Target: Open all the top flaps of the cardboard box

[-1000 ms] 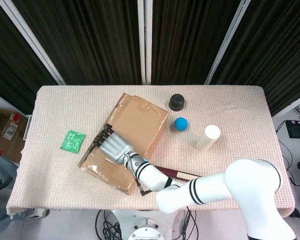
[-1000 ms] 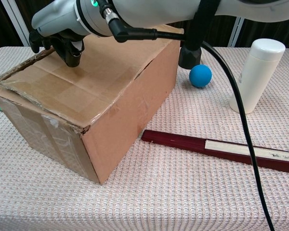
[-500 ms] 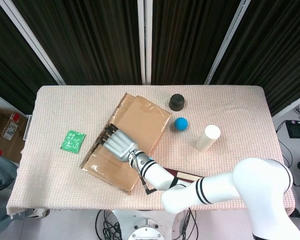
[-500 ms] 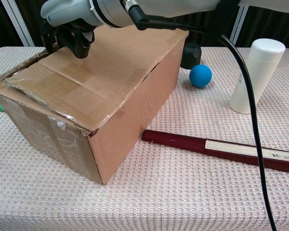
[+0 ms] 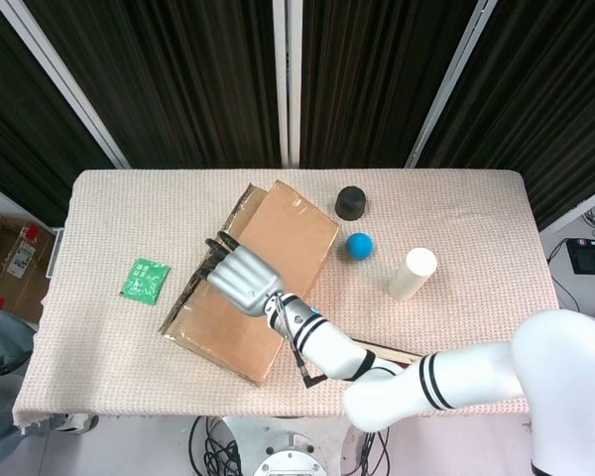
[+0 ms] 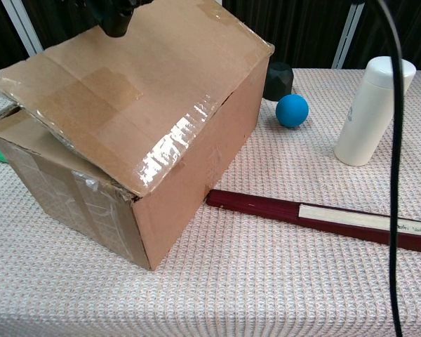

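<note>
The cardboard box point(image 5: 253, 288) sits at the left-centre of the bench point(image 5: 476, 218), its large top flap point(image 6: 140, 91) lifted off the front-left corner. The right hand point(image 5: 240, 280) holds that flap's far edge, fingers point(image 6: 116, 21) hooked over it. Beside the box lie a dark red stick point(image 6: 323, 219), blue ball point(image 6: 292, 110), white bottle point(image 6: 372, 112) and green packet point(image 5: 144, 279).

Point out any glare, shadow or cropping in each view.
Chest view: bright glare on the clear tape across the raised top flap; the right robot hand is cut off by the top edge. Head view: even light, soft shadow under the blue ball, cardboard box sharp.
</note>
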You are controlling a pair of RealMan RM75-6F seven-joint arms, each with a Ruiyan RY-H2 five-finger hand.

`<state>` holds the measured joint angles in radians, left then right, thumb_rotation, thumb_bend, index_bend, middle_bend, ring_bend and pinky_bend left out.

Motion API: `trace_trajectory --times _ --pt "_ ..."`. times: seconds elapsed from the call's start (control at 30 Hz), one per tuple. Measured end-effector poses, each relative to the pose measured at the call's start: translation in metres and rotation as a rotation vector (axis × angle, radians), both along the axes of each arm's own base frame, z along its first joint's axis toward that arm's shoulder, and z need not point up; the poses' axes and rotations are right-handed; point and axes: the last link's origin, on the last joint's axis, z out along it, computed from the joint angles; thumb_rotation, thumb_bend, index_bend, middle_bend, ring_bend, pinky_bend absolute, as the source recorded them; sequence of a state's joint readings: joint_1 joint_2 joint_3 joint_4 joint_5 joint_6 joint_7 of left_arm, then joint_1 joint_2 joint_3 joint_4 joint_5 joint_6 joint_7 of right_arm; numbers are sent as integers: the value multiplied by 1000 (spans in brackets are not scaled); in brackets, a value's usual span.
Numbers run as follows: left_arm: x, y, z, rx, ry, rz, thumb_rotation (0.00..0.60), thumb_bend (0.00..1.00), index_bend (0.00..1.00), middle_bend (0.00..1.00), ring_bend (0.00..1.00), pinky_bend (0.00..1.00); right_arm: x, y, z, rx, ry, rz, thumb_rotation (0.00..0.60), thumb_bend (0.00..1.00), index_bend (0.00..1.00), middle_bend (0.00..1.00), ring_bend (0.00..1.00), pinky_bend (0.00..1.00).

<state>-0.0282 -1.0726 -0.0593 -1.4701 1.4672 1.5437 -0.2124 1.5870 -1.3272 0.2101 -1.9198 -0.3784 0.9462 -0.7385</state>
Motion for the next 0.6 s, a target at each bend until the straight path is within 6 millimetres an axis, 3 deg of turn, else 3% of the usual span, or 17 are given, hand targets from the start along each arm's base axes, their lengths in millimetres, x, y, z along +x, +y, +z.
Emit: trace_trajectory --times 0.33,0.6 --pt "16 15 -4 -21 -8 -45 478 0 125 150 74 182 -16 16 63 -22 -45 15 600 1000 388 486 0 0" --pt "26 23 -10 -47 -5 -64 478 0 125 150 75 182 -34 30 97 -20 -71 20 600 1000 439 502 3 0"
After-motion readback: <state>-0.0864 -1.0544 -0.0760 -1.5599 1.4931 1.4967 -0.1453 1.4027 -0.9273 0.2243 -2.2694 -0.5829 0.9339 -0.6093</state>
